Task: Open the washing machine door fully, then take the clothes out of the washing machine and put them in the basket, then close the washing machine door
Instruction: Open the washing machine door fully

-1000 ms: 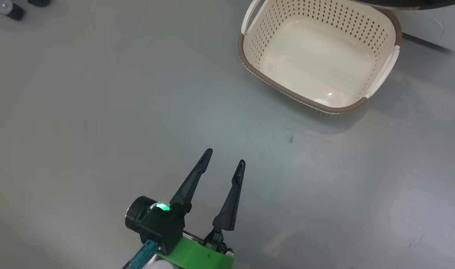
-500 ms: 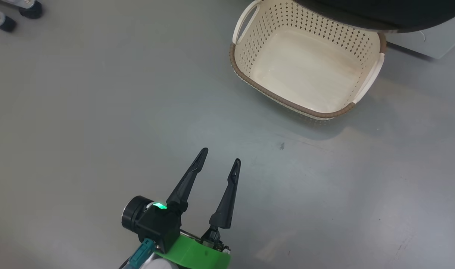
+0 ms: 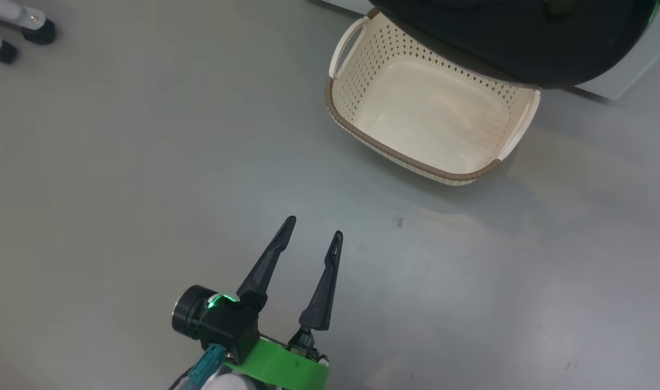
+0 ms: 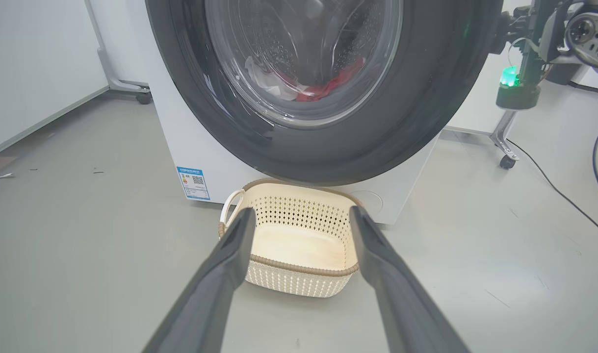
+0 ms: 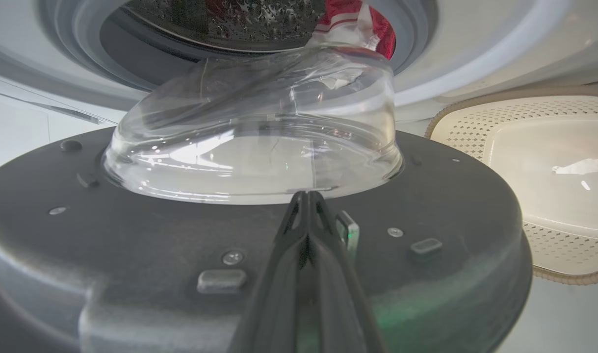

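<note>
Cream perforated plastic basket (image 3: 373, 70) under the ajar glossy black round door (image 4: 426, 98), your left gripper (image 3: 314, 226) spread wide nearby, your right gripper (image 5: 307, 194) pinched shut at its inner face, red-and-white clothes (image 4: 328, 89) in the drum (image 5: 205, 19).

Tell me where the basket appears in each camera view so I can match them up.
Head view: the basket sits upper right, partly under the washing machine door.
Left wrist view: lower centre, below the door.
Right wrist view: right edge, beyond the door.
Shared landmark: the door's black ring, next to the basket everywhere.
</note>
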Motion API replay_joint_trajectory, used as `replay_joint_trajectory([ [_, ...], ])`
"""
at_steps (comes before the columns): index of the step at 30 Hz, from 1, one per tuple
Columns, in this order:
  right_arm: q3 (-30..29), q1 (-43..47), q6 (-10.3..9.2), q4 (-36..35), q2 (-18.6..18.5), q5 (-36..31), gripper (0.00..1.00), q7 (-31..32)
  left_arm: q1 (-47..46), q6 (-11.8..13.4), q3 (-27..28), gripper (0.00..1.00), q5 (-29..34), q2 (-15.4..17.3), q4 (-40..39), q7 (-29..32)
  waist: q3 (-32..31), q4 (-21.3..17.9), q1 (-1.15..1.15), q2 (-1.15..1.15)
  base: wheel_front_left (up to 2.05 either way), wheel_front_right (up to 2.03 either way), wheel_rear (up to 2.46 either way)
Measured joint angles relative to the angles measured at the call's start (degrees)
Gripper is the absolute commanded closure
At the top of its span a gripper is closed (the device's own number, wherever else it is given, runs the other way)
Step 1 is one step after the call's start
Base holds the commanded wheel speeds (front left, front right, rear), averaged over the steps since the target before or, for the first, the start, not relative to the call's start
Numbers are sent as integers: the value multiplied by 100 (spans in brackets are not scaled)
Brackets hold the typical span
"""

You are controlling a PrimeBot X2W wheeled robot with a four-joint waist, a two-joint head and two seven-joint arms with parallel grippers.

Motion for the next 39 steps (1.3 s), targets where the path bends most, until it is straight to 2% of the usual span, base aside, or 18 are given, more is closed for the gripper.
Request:
replay_joint_trajectory([
  [9,59,274,44,-20,182,1,100,1,4,0,53,0,18,3,113,0,-234,-73,0,0,0,0,0],
  [16,-66,274,52,-80,179,-29,100,-182,4,0,54,0,37,3,116,0,-267,-123,0,0,0,0,0],
  [19,-240,286,227,-25,71,-129,100,-483,2,0,44,0,81,3,149,0,-306,-141,0,0,0,0,0],
  [21,-240,339,426,-22,-60,-319,100,-644,-1,0,48,0,94,3,156,0,-354,-152,0,0,0,0,0],
  [24,-73,464,883,-81,-244,-761,100,-866,-13,0,79,0,123,4,202,0,-444,-174,0,0,0,0,0],
  [25,-80,491,981,-91,-244,-800,100,-959,-14,0,91,0,142,3,223,0,-477,-185,0,0,0,0,0],
  [28,73,576,1466,-210,-288,-1156,100,-1249,-16,0,152,0,167,5,289,0,-583,-232,0,0,0,0,0],
  [31,259,757,1511,-316,-415,-1568,100,-1518,-17,0,218,0,170,9,352,0,-695,-299,0,0,0,0,0],
  [39,869,1339,1457,-936,-750,-2629,100,-2386,-15,0,428,0,211,12,519,0,-991,-560,0,0,0,0,0],
])
